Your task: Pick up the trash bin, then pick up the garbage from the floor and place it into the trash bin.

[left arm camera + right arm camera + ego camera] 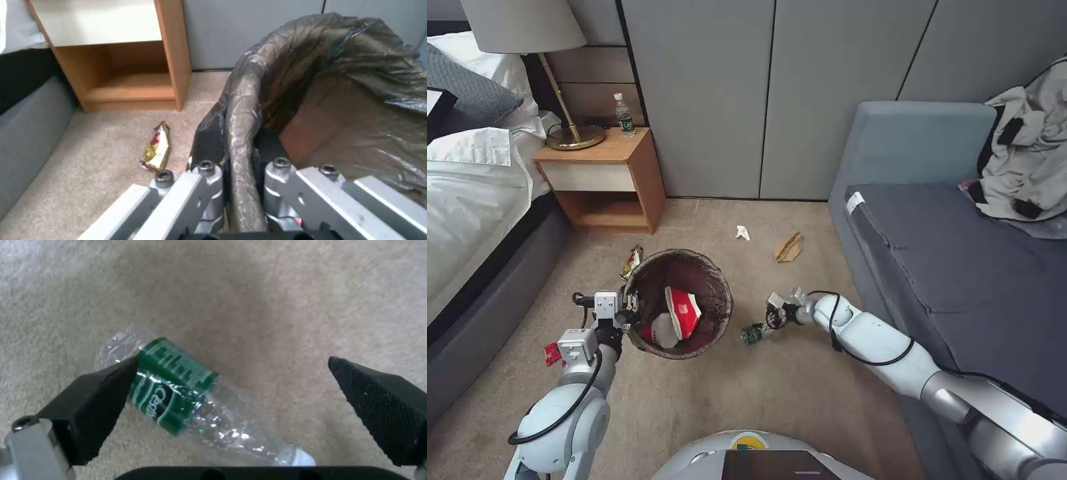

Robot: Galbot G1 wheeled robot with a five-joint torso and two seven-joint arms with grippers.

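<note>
I'm holding bin [679,303] w/ L gripper [240,186] clamped on rim; R gripper [231,386], pads apart, straddling bottle [186,393], lying diagonal, right of bin.

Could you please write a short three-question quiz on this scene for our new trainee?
1. True or false: the left tool is clamped on the trash bin rim.
2. What lies between the right tool's open fingers? A) crushed bottle B) tissue C) paper bag
3. Which red-and-white item is already in the bin?

Key: 1 true; 2 A, the bottle; 3 the paper cup.
</note>
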